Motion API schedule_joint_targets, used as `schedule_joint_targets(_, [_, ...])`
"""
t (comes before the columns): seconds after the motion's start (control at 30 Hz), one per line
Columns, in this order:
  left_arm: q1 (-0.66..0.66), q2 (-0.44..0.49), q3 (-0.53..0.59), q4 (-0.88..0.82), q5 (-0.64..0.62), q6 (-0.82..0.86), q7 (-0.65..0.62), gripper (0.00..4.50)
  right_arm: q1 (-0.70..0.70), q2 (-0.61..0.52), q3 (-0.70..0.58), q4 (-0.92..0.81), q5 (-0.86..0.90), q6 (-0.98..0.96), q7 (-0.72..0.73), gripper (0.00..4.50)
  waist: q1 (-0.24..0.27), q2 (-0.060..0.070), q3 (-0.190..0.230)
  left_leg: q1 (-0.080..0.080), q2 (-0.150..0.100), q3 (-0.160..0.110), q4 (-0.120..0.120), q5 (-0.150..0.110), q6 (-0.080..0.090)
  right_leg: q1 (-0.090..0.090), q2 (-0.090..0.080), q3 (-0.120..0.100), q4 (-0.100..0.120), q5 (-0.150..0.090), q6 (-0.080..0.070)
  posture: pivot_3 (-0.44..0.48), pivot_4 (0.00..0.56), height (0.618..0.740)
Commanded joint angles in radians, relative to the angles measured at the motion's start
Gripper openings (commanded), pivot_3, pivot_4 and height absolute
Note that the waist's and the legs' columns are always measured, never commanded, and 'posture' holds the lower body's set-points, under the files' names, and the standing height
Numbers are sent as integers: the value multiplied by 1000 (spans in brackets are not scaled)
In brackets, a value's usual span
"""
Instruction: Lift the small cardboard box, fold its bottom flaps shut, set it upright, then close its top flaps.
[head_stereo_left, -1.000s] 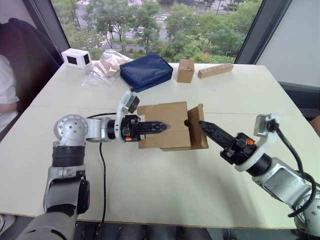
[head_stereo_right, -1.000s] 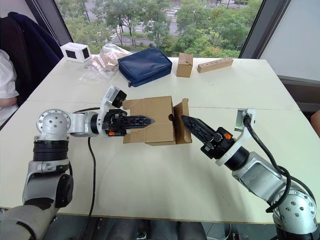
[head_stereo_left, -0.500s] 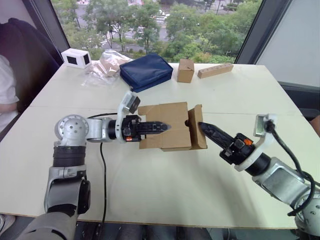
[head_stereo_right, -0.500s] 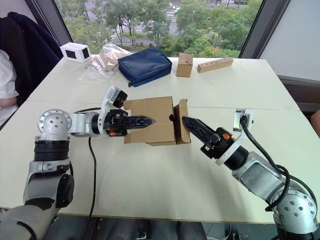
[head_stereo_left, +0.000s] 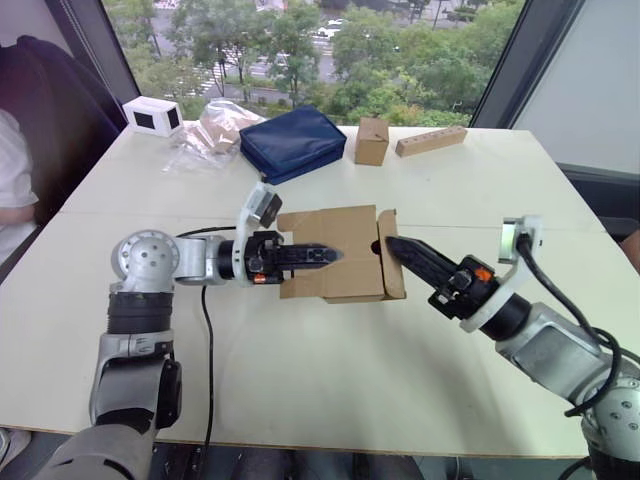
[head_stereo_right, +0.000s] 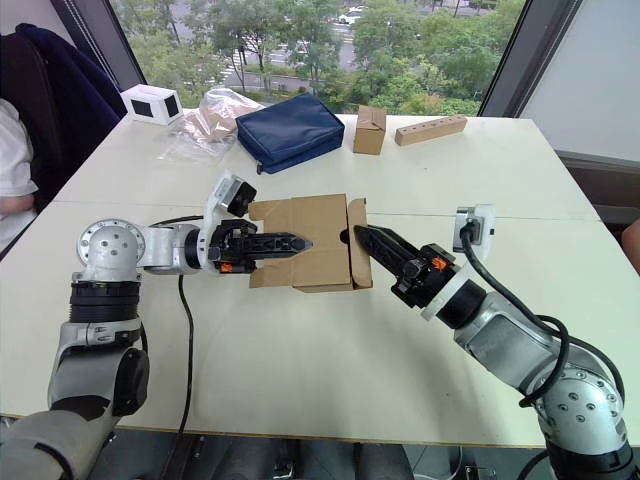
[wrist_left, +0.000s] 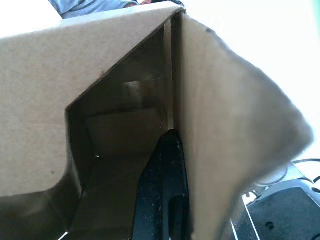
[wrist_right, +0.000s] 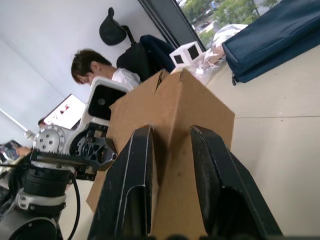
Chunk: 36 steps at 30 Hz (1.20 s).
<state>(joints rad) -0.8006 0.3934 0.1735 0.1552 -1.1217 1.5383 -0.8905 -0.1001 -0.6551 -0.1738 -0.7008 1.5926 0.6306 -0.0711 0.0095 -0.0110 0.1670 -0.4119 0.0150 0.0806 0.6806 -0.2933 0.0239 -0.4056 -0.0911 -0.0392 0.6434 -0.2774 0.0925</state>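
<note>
The small cardboard box (head_stereo_left: 335, 250) is plain brown corrugated cardboard and is held on its side in the air above the middle of the white table (head_stereo_left: 330, 390), between the two arms. Its broad upper panel faces the head camera, and its two open ends face left and right.

At the right end, one flap (head_stereo_left: 391, 267) stands nearly flat against the opening, edge-on to the camera. A dark gap shows between this flap and the box body at its far corner. At the left end, short flaps project toward the left arm; one has an angled corner.

The left gripper (head_stereo_left: 318, 254) reaches in from the left. Its fingers are closed on the near-side wall of the box: one black finger (wrist_left: 162, 190) lies inside the box against the wall, and the other lies along the outside.

The right gripper (head_stereo_right: 362, 236) reaches in from the right. Its two fingers (wrist_right: 131, 185) are spread apart with the edge of the right-end flap between them, touching or nearly touching it; no firm grip is evident.

Along the far edge of the table lie a blue pouch (head_stereo_left: 291, 143), a smaller brown box (head_stereo_left: 371, 141) and a wooden block (head_stereo_left: 430, 141), all well apart from the box.
</note>
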Motion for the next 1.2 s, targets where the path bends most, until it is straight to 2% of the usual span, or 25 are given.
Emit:
schedule_joint_targets(0.03, [-10,-2,-2,-28,-15,-16,-14,0,-14,-5,7,-42,-8,-4,-12,1171,0,0,0,0,0,0,0,0,0,0,0,0,0,0,0,0,150,740])
schedule_joint_targets(0.67, [9,-15,-18,-59,-20,-25,-16,0,-52,1,26,-35,-35,-6,-50,1171,0,0,0,0,0,0,0,0,0,0,0,0,-1,0,0,0,150,740])
schedule_joint_targets(1.2, [3,-25,-49,-39,8,-66,-16,0,-89,-10,48,-52,191,-11,-123,1171,-1,0,0,-1,0,0,-1,0,0,0,0,0,-2,0,0,0,150,740])
